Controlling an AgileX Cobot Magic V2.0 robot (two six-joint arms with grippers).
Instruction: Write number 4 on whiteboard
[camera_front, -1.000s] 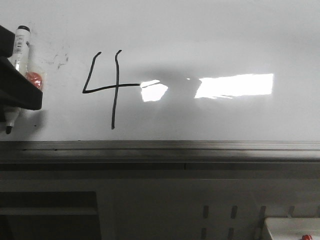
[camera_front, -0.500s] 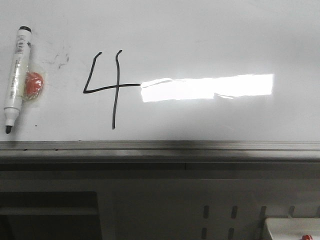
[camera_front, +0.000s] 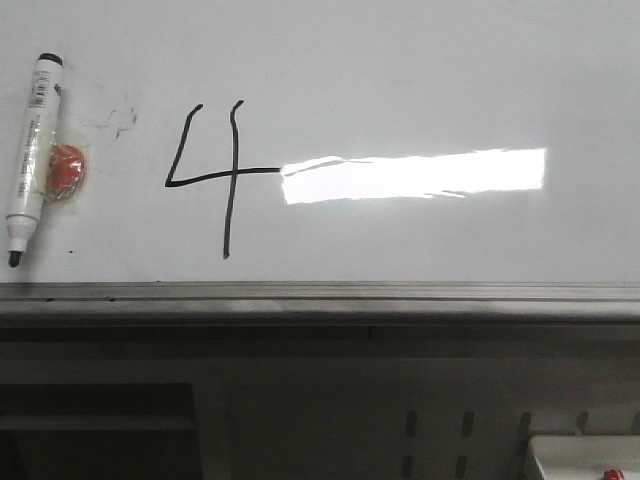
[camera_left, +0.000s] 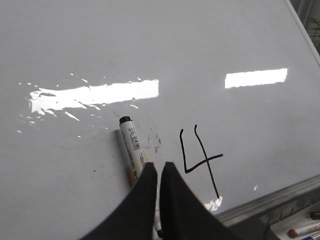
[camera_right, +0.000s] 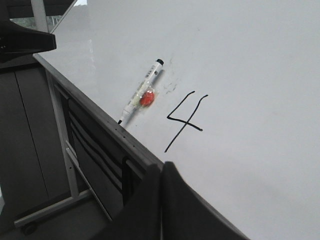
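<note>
1 number 4 (camera_front: 212, 175) sits near the whiteboard (camera_front: 400, 60) edge.

left gripper (camera_left: 159, 172) hides marker (camera_left: 131, 150) lower half | label unreadable

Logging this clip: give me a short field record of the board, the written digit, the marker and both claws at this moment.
surface: whiteboard, glossy, bright rectangular glare across the middle
written mark: number 4, black, open top, long vertical stroke and crossbar drawn
marker: lying on the board left of the digit, uncapped, tip toward the board's grey edge strip, nothing gripping it
red object: beside the marker's barrel, touching it
left claw: shut, empty, above the marker
right claw: shut, empty, off the board
task state: digit looks finished
</note>
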